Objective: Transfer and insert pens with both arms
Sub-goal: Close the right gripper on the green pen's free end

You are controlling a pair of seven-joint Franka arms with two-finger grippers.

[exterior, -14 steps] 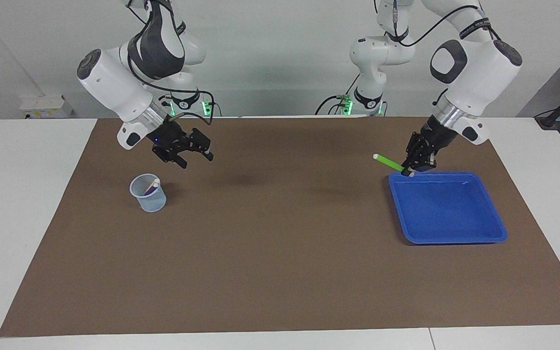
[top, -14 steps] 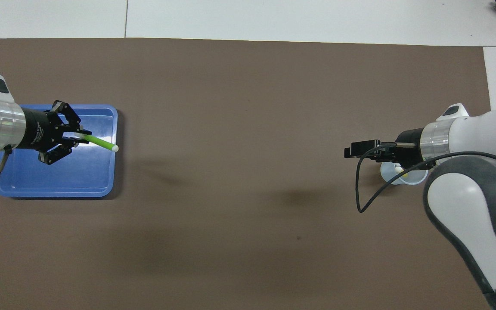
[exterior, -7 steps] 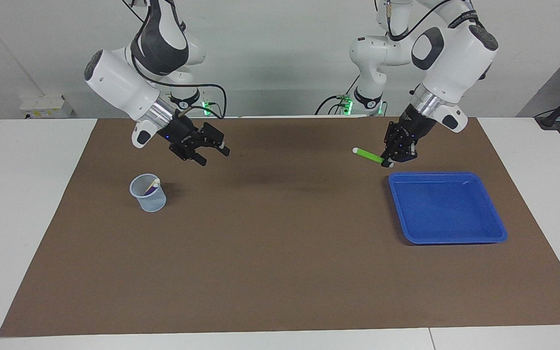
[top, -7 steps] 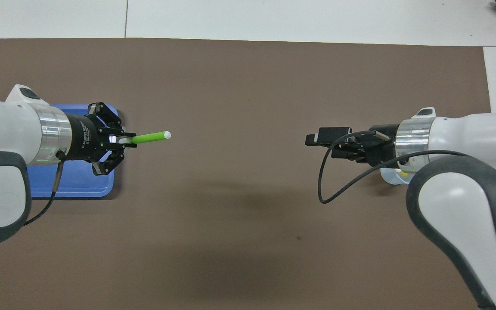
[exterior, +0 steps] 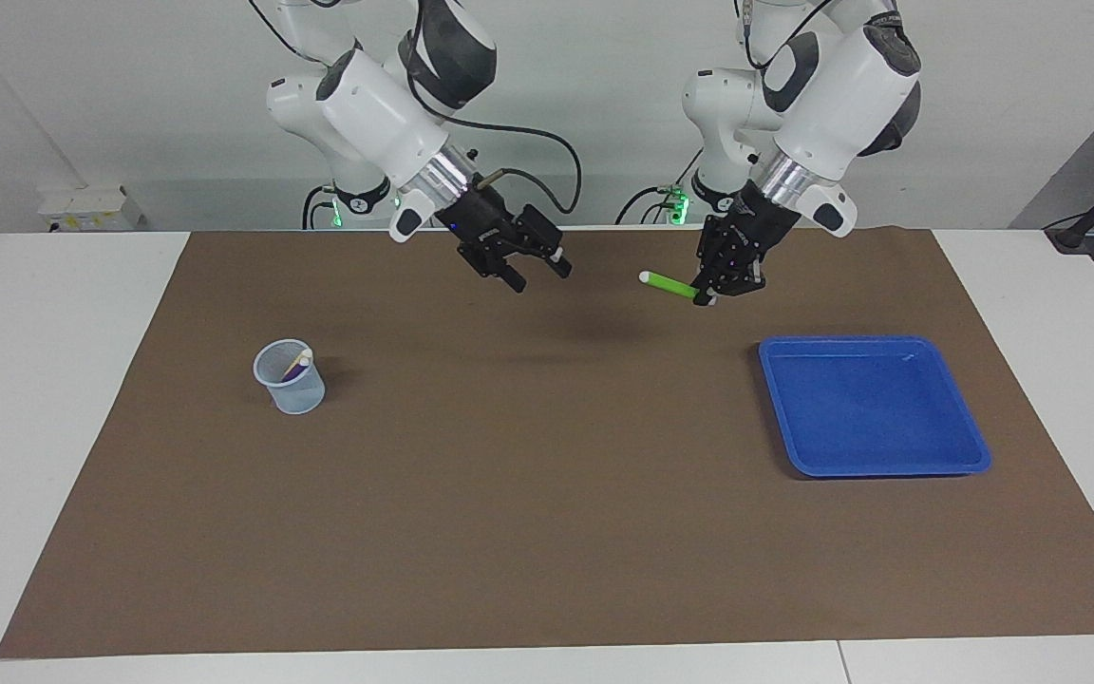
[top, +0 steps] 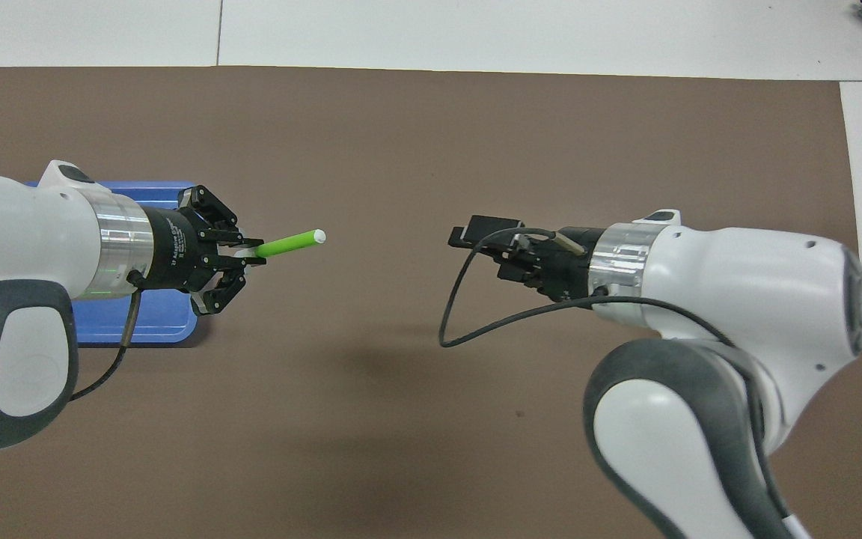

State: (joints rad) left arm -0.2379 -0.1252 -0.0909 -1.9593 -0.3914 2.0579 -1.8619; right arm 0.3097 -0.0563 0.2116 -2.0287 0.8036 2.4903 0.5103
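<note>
Item, translucent cup (exterior: 290, 378): standing on the brown mat (exterior: 547, 532) toward the right arm's end of the table, holding a purple pen (exterior: 295, 372) and a pale-tipped pen (exterior: 300, 359) leaning against its rim. Item, right gripper (exterior: 536, 275): hanging in the air over bare mat near the middle of the table, its fingers spread wide and gripping nothing, pointing toward the left gripper. Item, green pen (exterior: 669, 284): lying nearly level in the air, its whitish end pointing toward the right gripper, well apart from it. Item, left gripper (exterior: 710, 297): hanging over the mat beside the tray, its fingertips pressed together on the pen's other end, pinching it. Item, blue tray (exterior: 974, 445): resting on the mat toward the left arm's end of the table, showing nothing inside. In the overhead view the green pen (top: 290, 243) is sticking out from the left gripper (top: 249, 258) toward the right gripper (top: 468, 232), with open mat lying between them.
</note>
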